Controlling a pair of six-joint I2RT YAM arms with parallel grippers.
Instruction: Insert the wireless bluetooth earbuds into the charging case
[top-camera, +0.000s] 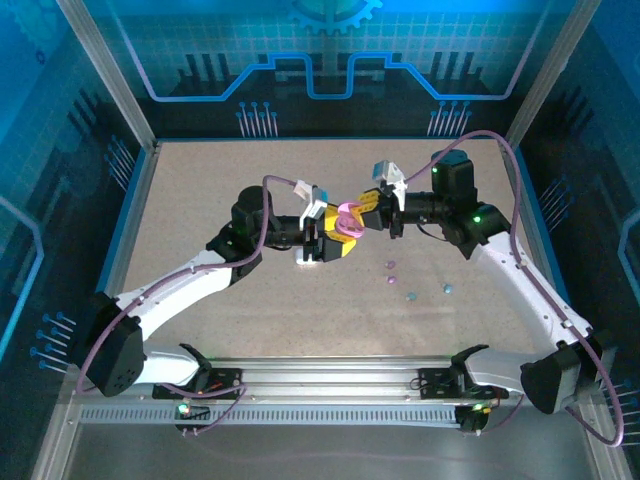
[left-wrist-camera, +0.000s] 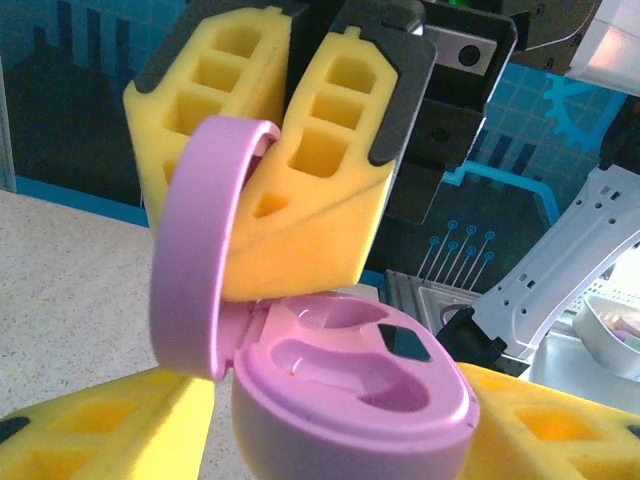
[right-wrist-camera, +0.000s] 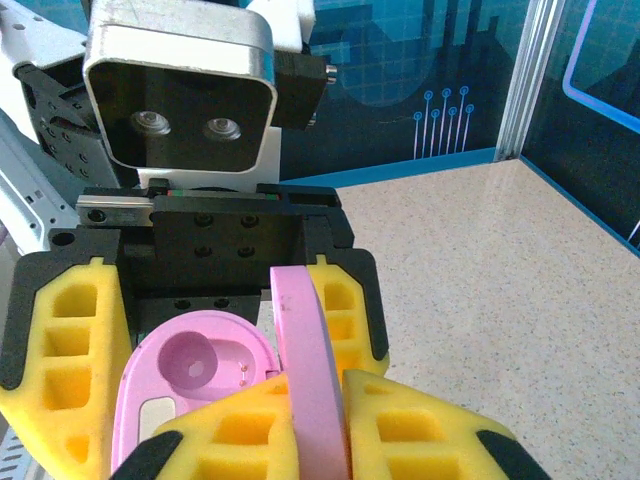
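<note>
Overhead, the table carries both arms. The left arm reaches in from the near left corner and the right arm from the near right corner. They meet above the middle of the surface, a little toward the far edge. Between them hangs the pink charging case, hinged open and off the surface. The right gripper is clenched on the lid. Its yellow fingers press both faces of the lid, which stands on edge. The left gripper has its jaws on either side of the case base, close against it. Whether they press it or stand just free of it cannot be told. The base lies with its two moulded wells facing up. On the surface to the right of the middle, well apart from the case and nearer the near edge, lie two pink-purple earbuds close together. Two teal-blue earbuds lie beside them, a little nearer the right edge.
</note>
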